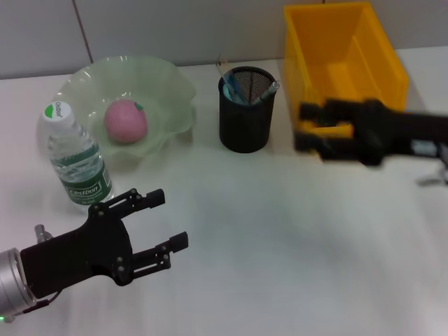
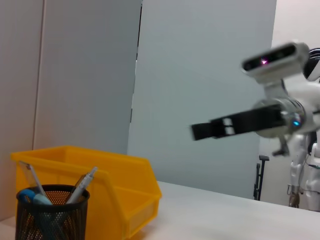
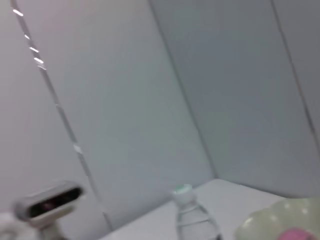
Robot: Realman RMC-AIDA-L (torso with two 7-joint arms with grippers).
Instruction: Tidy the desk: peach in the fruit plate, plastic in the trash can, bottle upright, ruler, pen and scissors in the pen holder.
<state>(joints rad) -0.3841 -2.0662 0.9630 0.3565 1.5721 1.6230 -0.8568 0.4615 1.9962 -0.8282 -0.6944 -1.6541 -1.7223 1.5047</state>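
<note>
A pink peach lies in the pale green fruit plate at the back left. A clear water bottle with a white cap stands upright in front of the plate. The black mesh pen holder at the back centre holds pens and a blue-handled item. My left gripper is open and empty, just right of the bottle near the front left. My right gripper is open and empty, in front of the yellow bin. No plastic or ruler shows on the table.
The yellow bin stands at the back right, against the wall. The pen holder and bin also show in the left wrist view. The bottle and plate show in the right wrist view.
</note>
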